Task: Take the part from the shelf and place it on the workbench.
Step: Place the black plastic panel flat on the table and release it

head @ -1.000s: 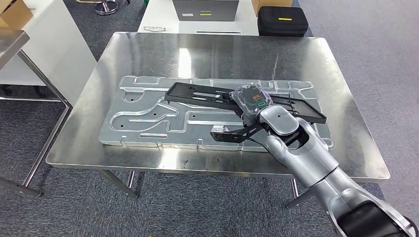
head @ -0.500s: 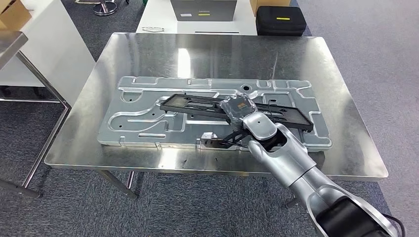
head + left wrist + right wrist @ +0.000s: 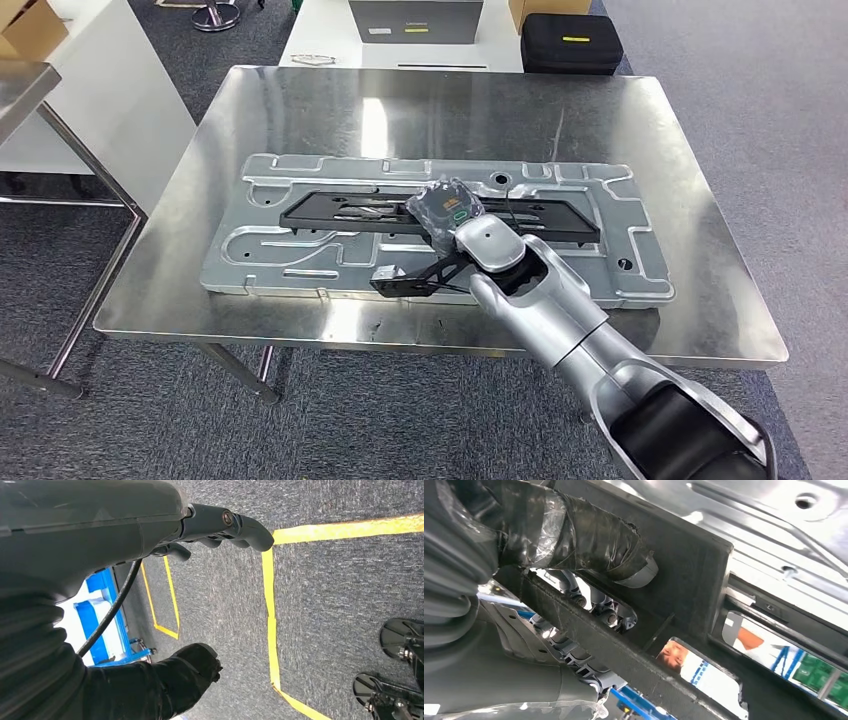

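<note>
From the head view I see my right robot hand, wrapped in clear film, gripping the long black part near its middle, the part lying roughly level over the big stamped metal panel that rests on the steel counter. I cannot tell whether the part touches the panel or sits just above it. In the right wrist view the taped thumb presses on one face of the black part while the darker fingers curl through one of its cut-outs from the other side, so the right robot hand is clamped around a bar of the frame; shiny panel metal shows just beyond. A thin black bracket juts from the wrist toward the near edge of the counter. My left robot hand hangs over grey carpet marked with yellow tape lines; its fingers are held open with nothing in them. Beyond the counter stand a white table and a black case
</note>
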